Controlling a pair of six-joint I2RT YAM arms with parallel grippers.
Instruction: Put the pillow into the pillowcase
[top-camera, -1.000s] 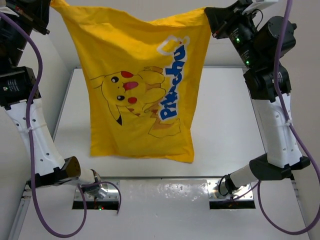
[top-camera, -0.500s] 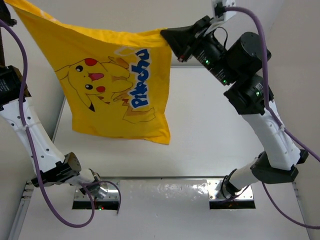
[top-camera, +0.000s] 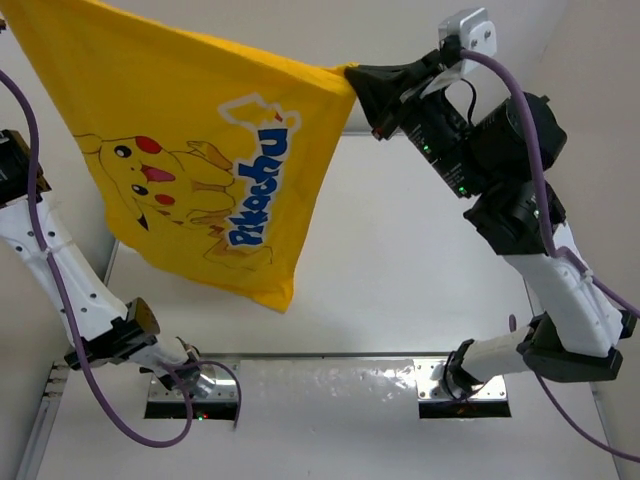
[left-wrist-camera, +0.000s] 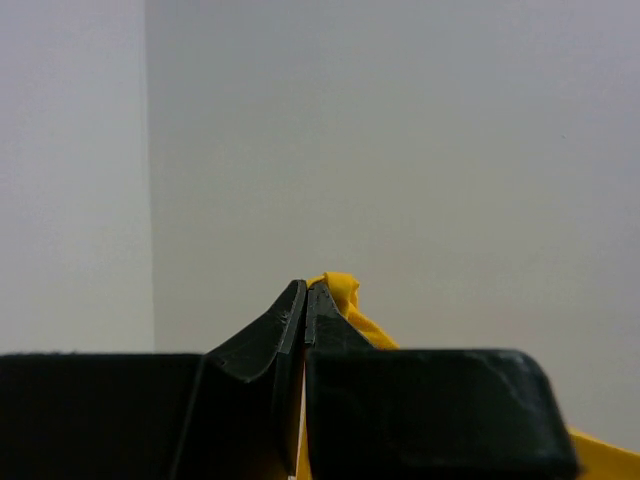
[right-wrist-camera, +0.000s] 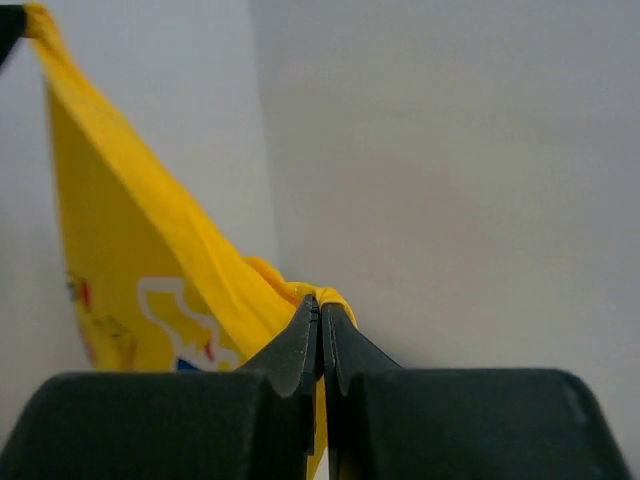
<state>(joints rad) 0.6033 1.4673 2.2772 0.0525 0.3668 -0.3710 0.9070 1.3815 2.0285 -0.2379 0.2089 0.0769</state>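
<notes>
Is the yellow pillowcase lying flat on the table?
No, the pillowcase hangs spread out in the air, pinched at its upper corners by the left gripper and the right gripper.

Tabletop: a matte white surface (top-camera: 430, 270) is seen from above, filling the middle of the top view.
Frame: a pale grey raised rim (top-camera: 113, 255) is seen along the tabletop's left edge.
Near panel: a glossy white strip (top-camera: 330, 385) is laid along the near edge, with light reflected in patches.
Cut-outs: two dark rectangular slots are set in metal plates, one at the left end (top-camera: 160, 408) and one at the right end (top-camera: 490, 408) of that strip, well apart.
Back wall: a plain white wall (top-camera: 385, 25) is seen behind the table.
Wrist backgrounds: only plain pale wall is shown (left-wrist-camera: 400, 150) (right-wrist-camera: 450, 150), each with a vertical corner line.
</notes>
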